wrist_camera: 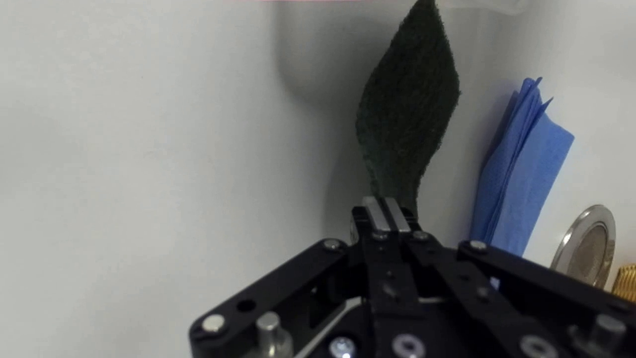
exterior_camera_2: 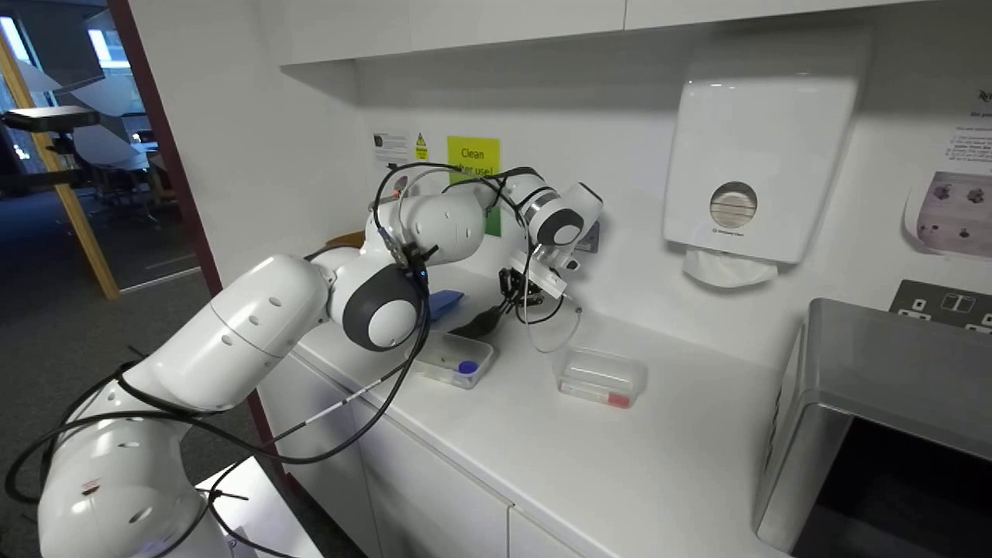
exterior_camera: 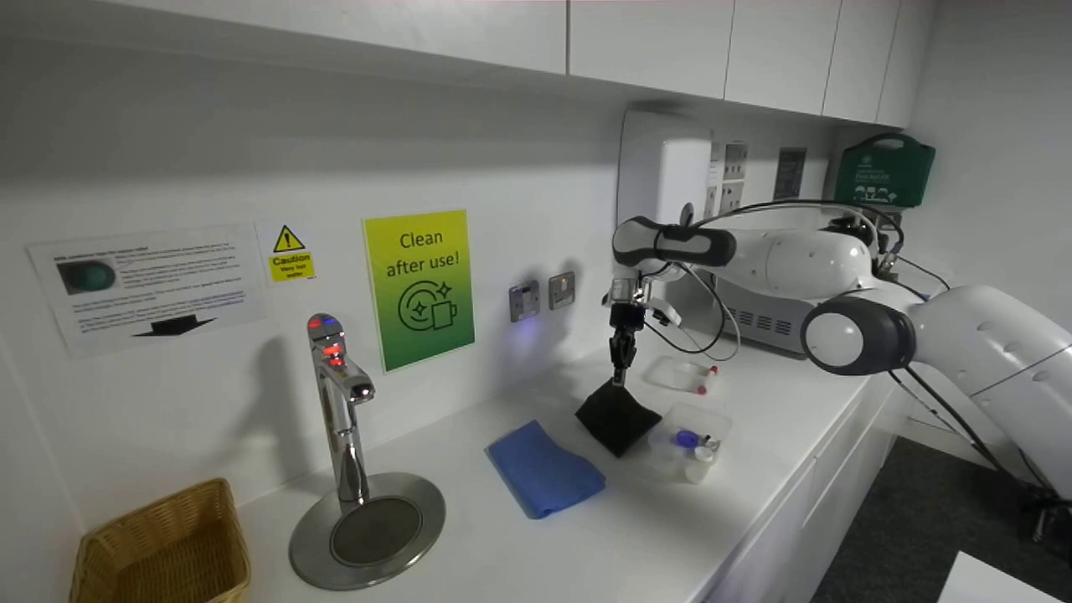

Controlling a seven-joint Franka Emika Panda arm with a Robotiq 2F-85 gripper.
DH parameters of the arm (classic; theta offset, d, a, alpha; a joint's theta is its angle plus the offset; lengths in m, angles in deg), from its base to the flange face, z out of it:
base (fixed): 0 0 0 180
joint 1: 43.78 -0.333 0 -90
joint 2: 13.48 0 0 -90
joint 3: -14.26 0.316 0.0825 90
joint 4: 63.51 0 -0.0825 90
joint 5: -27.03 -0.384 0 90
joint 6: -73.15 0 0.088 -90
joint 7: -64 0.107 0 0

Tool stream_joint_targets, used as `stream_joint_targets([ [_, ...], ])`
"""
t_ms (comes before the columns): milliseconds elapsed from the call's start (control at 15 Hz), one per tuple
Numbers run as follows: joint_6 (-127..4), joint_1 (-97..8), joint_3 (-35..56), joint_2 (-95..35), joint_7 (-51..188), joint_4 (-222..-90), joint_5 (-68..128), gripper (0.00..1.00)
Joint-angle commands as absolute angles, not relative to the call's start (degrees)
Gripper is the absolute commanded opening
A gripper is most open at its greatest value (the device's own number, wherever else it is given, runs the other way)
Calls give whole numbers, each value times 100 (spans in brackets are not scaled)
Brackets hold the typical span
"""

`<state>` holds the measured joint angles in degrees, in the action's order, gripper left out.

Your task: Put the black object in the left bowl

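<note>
1. A poster (exterior_camera: 419, 290) on the wall (exterior_camera: 519, 184) is reading "Clean after use!"
2. A yellow sign (exterior_camera: 291, 266) is warning "Caution Very hot water" under an exclamation-mark triangle (exterior_camera: 289, 240).
3. A paper notice (exterior_camera: 151, 286) is showing a black arrow (exterior_camera: 172, 325) under unreadable print (exterior_camera: 163, 276).
4. A green case (exterior_camera: 888, 166) is bearing illegible lettering (exterior_camera: 877, 177).

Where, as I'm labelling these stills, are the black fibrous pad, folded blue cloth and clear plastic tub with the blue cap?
Black fibrous pad (exterior_camera: 618, 420), in an exterior view: broad face.
Folded blue cloth (wrist_camera: 526, 184), in the wrist view: top layer.
Clear plastic tub (exterior_camera_2: 439, 376), in an exterior view: near wall.
</note>
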<state>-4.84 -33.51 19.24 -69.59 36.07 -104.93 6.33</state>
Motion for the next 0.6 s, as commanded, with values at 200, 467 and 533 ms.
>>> stream_joint_targets([
  [200, -374, -3498, 1955, -6599, 3844, -10473, 586, 0],
  [467, -311, -3534, 1977, -6367, 3823, -10610, 554, 0],
  [533, -405, -3549, 1934, -6282, 3839, -10684, 599, 0],
])
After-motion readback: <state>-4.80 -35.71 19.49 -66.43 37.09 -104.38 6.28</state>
